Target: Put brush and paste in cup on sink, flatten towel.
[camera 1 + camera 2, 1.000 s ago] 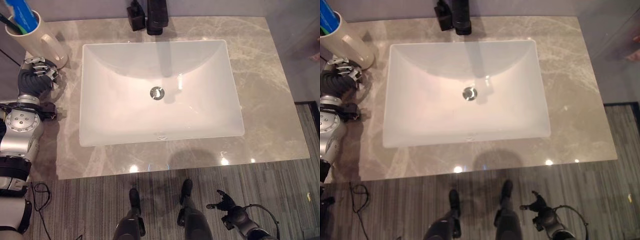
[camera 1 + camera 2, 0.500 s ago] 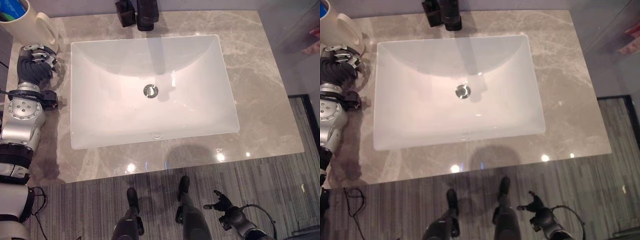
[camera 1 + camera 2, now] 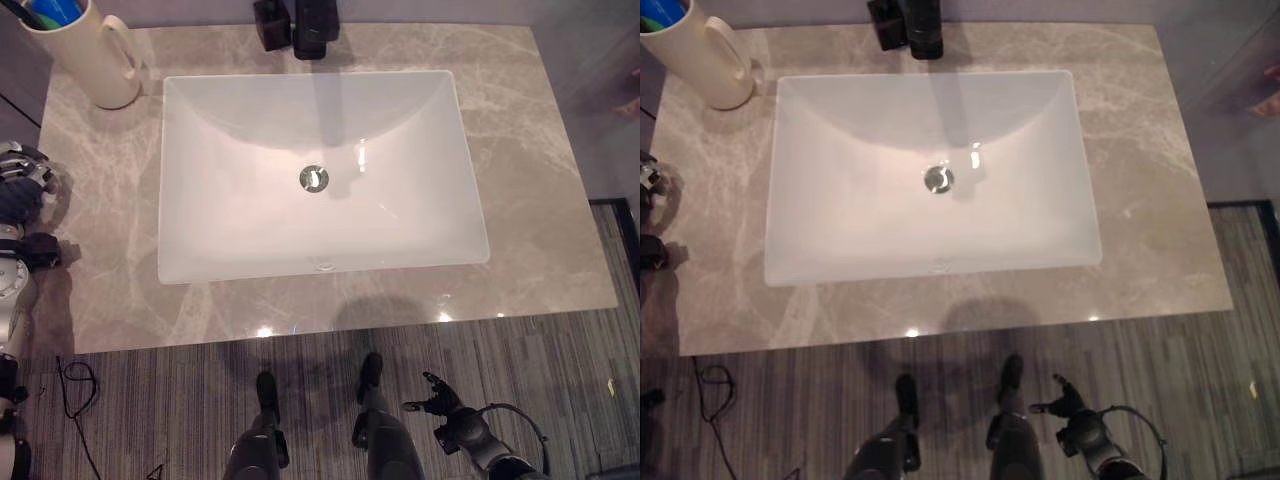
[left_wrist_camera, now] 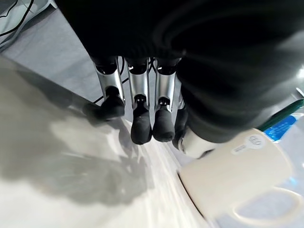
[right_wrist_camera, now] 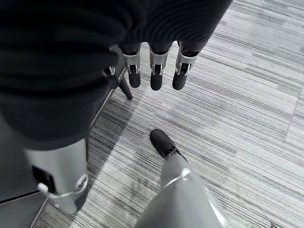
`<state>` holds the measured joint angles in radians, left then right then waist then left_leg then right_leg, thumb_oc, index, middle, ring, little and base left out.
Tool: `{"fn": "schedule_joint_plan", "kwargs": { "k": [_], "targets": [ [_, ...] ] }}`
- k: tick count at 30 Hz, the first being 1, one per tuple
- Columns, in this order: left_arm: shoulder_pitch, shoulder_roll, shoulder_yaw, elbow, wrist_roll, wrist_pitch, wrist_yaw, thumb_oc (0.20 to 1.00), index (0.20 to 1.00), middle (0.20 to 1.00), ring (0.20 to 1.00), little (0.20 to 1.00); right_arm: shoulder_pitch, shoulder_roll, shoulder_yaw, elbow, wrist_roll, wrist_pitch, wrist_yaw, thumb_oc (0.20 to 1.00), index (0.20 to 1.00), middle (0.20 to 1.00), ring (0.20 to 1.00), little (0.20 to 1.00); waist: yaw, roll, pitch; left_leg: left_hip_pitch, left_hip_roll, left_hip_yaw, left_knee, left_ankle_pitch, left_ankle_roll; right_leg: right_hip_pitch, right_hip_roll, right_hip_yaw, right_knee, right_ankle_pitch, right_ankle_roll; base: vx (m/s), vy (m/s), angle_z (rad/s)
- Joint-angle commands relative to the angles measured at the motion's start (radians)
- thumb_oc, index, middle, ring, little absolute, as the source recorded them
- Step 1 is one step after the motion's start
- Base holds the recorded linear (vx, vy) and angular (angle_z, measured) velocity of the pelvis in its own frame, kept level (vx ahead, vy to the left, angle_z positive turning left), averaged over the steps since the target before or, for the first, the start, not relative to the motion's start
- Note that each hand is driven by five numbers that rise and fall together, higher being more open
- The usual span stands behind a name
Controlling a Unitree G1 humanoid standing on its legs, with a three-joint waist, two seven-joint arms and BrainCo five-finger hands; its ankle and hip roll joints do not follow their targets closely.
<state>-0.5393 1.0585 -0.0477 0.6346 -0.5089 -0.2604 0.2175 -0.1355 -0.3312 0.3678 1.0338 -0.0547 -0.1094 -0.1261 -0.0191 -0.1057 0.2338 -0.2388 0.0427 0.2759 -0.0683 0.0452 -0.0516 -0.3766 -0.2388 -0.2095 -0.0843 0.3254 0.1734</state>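
Note:
A cream cup (image 3: 88, 62) with a handle stands at the counter's far left corner. A blue paste tube (image 3: 55, 12) and a dark green brush (image 4: 286, 110) stick out of it. My left hand (image 3: 17, 188) hovers at the counter's left edge, nearer to me than the cup and apart from it. In the left wrist view its fingers (image 4: 141, 119) hang relaxed and hold nothing, with the cup (image 4: 237, 176) just past them. My right hand (image 3: 446, 413) hangs low over the floor on the right, its fingers (image 5: 155, 76) straight and empty.
A white rectangular sink basin (image 3: 240, 240) with a metal drain (image 3: 314, 178) fills the middle of the grey marble counter (image 3: 530, 200). A black faucet (image 3: 312, 26) and a small black holder (image 3: 271, 24) stand at the back edge. Striped grey floor (image 3: 560, 380) lies in front.
My left hand has drawn back from the base of the cup toward the counter's left edge. The camera has also shifted. The right hand stays by the floor.

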Motion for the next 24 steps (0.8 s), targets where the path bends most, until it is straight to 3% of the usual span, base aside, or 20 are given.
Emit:
{"fn": "schedule_joint_plan", "kwargs": {
  "k": [1,3,13,18,24],
  "targets": [
    [-0.231,0.063,-0.067,0.097,0.000,-0.012,0.042,0.200,0.200,0.200,0.200,0.200,-0.021,-0.063,-0.012,-0.005,0.001,-0.008,0.006,1.000,1.000,1.000,1.000,1.000,-0.004,0.028,0.059,-0.044,-0.003,-0.051,0.078,-0.015,0.032,0.185,-0.055,-0.024,0.027,0.064,0.088,-0.02,-0.004,-0.28],
    [-0.290,0.065,-0.106,0.123,-0.002,-0.008,0.044,0.200,0.200,0.200,0.200,0.200,-0.013,-0.064,-0.013,-0.005,0.008,-0.007,0.007,1.000,1.000,1.000,1.000,1.000,-0.008,0.031,0.053,-0.037,0.008,-0.061,0.067,-0.038,0.024,0.191,-0.045,-0.023,0.019,0.069,0.088,0.07,-0.001,-0.18],
    [-0.568,0.053,-0.282,0.317,0.019,0.023,0.058,0.200,0.200,0.200,0.200,0.200,0.035,-0.063,-0.002,-0.037,0.037,-0.019,0.024,1.000,1.000,1.000,1.000,1.000,-0.038,0.008,0.049,-0.058,0.027,-0.040,0.048,-0.029,0.017,0.164,-0.040,-0.024,0.004,0.135,0.088,0.02,0.006,-0.05],
    [-0.587,0.048,-0.305,0.328,0.024,0.021,0.055,0.200,0.200,0.200,0.200,0.200,0.040,-0.060,0.003,-0.040,0.040,-0.022,0.028,1.000,1.000,1.000,1.000,1.000,-0.041,-0.002,0.046,-0.059,0.024,-0.038,0.055,-0.038,0.021,0.164,-0.041,-0.023,0.004,0.134,0.088,0.02,0.012,-0.15],
    [-0.489,0.036,-0.249,0.240,0.077,0.005,0.091,0.200,0.200,0.200,0.200,0.200,0.045,-0.048,0.008,-0.060,0.037,-0.035,0.030,1.000,1.000,1.000,1.000,1.000,-0.034,-0.003,0.040,-0.053,0.015,-0.048,0.054,-0.047,0.026,0.171,-0.049,-0.037,0.008,0.133,0.088,0.01,0.014,-0.10]
  ]
}}
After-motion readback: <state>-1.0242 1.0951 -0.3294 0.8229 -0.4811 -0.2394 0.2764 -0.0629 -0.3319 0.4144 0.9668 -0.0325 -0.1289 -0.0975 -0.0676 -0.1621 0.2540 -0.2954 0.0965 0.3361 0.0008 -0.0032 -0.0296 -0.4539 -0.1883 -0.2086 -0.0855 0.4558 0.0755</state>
